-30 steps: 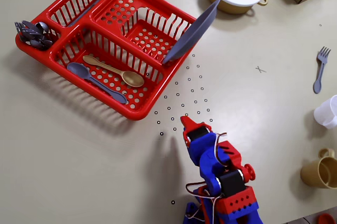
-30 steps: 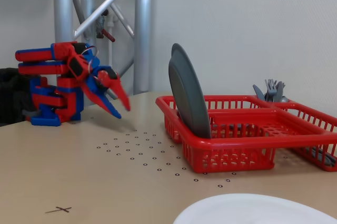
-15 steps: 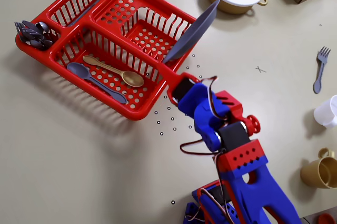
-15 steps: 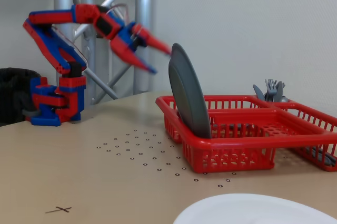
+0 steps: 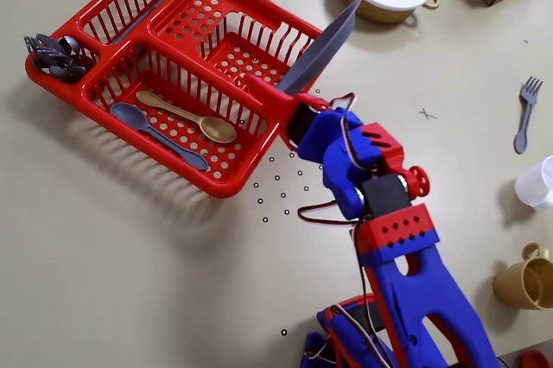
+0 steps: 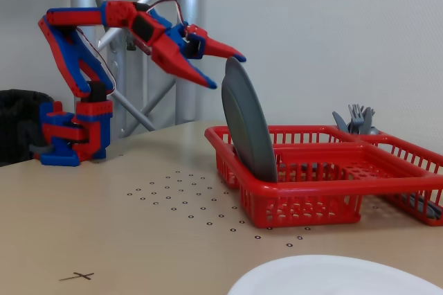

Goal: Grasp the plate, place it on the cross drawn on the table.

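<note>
The gripper [image 6: 223, 66] hangs spread wide, its fingers either side of the grey plate's [image 6: 248, 125] top rim, nothing held. The plate stands tilted in the red rack [image 6: 332, 170]. The cross [image 5: 427, 114], at the rack's three o'clock overhead, is bare, so grasp, lift and placing all remain.

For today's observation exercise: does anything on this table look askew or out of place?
Only the grey plate stands out: it stands on edge in the red basket, leaning, its top rim poking well above the wall. The open hand is near that rim without gripping it. The spoons lie flat in their compartment; nothing looks spilled or damaged.
</note>
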Controlling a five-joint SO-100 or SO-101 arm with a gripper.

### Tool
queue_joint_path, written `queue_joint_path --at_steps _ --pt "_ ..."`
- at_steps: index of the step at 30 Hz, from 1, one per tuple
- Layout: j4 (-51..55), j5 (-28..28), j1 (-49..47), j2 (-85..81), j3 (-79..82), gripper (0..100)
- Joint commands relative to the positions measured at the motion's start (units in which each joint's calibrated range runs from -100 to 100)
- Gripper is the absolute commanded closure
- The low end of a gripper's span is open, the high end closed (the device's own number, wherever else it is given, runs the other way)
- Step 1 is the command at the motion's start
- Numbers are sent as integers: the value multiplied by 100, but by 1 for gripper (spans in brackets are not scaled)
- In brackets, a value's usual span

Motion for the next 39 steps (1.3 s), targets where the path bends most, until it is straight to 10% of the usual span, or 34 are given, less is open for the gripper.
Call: queue_joint_path --at_steps 1,39 --pt "20 -39 132 -305 -260 65" --pt "-149 -244 577 2586 -2908 81"
